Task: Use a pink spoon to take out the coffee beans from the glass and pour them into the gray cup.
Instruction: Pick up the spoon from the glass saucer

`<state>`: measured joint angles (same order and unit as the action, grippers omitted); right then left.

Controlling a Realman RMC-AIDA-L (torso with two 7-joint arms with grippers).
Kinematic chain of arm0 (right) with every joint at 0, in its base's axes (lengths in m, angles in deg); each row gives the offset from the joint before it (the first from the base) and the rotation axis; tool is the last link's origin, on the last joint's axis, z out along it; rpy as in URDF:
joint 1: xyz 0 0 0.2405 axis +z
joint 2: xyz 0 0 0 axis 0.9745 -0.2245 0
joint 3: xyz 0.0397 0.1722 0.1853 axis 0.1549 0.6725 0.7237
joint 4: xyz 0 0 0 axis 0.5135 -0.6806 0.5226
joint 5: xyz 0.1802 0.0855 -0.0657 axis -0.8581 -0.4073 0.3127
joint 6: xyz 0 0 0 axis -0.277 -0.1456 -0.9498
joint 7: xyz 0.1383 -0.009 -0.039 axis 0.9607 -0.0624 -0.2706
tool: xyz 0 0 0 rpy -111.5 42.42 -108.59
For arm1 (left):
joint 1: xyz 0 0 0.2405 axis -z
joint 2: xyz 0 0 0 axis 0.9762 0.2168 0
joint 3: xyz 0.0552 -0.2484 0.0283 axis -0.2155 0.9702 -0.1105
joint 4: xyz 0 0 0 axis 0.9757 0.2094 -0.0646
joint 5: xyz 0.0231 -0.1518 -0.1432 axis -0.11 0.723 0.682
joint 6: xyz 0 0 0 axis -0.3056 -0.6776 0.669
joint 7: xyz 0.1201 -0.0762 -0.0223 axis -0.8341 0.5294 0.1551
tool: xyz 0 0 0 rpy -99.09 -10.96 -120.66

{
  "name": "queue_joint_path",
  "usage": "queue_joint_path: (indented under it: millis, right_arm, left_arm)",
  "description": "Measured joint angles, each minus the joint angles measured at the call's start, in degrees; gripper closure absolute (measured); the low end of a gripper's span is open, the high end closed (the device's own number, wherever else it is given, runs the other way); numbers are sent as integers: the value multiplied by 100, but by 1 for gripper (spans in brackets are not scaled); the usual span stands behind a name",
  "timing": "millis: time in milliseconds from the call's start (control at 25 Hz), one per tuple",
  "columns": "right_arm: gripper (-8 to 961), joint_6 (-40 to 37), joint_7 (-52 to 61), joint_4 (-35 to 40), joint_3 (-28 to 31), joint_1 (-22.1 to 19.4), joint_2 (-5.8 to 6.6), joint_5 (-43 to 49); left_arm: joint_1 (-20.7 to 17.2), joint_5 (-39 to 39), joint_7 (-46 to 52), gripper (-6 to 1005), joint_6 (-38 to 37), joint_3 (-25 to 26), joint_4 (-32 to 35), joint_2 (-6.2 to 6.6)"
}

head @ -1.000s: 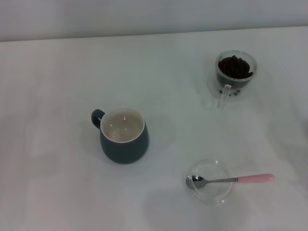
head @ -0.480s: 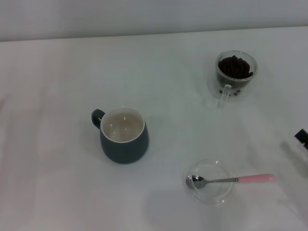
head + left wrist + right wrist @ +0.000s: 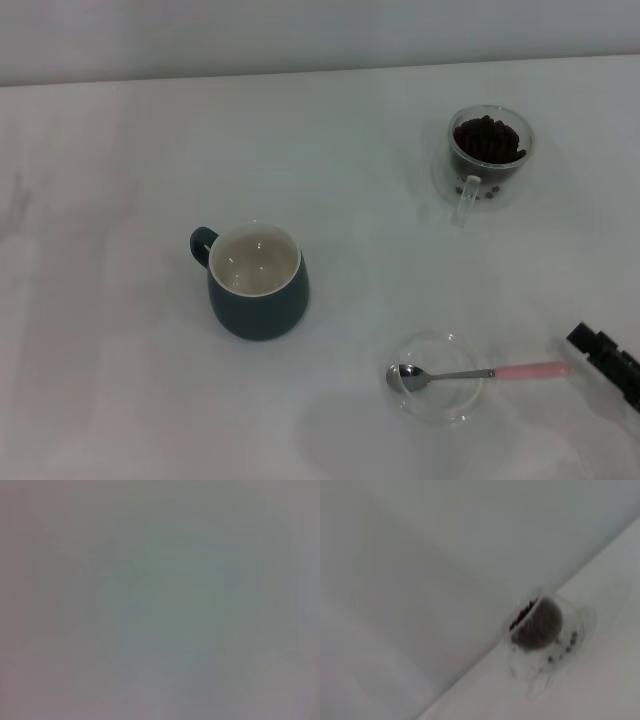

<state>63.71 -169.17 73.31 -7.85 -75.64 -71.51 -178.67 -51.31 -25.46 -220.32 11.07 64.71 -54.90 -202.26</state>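
White table, pink spoon in clear dish, right tool just beside handle, grip state unclear

Pink spoon is laid flat – metal bowl in a shallow clear dish, handle pointing right. Glass far right, filled with coffee beans. Gray cup – upright, empty, centre-left.
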Motion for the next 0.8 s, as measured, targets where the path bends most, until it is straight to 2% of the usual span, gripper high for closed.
queue_joint_path:
  millis: [440,680,800]
  right_arm:
    - [124,392,-619,-863,306,243,-65,218]
    - [124,253,-884,-1089,1225,299,-71,1118]
    - [124,146,-894,-1125,1365,307,-64,1304]
  left_arm:
    - [252,-82,2,111,-185,-1,-5,-5]
    - [311,-85,4,112,-263,3,-5,-3]
    - [330,-85,5,112,-294,3,-2,0]
